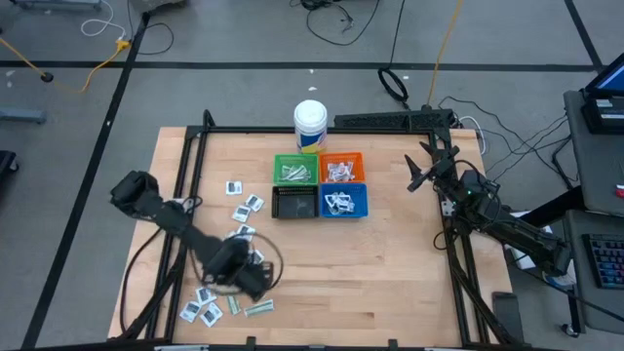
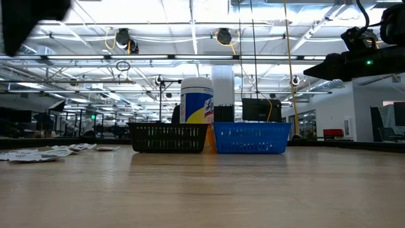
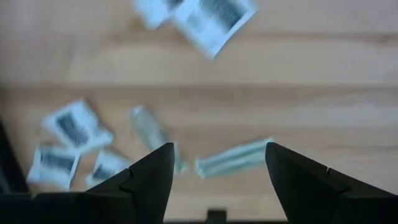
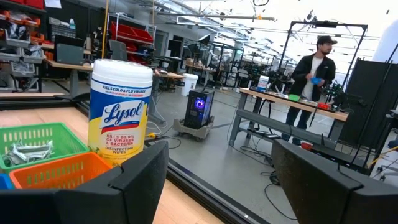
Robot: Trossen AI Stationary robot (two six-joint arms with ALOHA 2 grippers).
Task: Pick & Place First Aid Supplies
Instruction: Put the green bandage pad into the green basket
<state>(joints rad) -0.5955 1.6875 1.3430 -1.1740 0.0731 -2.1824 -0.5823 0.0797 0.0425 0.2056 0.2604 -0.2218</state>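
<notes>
Two jaws of the left pincer (image 3: 214,180) stand apart, empty, over the loose packets (image 1: 226,292) at the desk's (image 1: 390,273) near-left. Green strip (image 3: 233,158) lies slanted between the tips, a second strip (image 3: 149,130) just beside: risk of pinching both or skidding one flat. Right pincer (image 4: 217,186) is released, parked far-right, near the tub (image 4: 120,109). The high view shows bins (image 1: 320,185) part-filled; low view hides the left pincer.
</notes>
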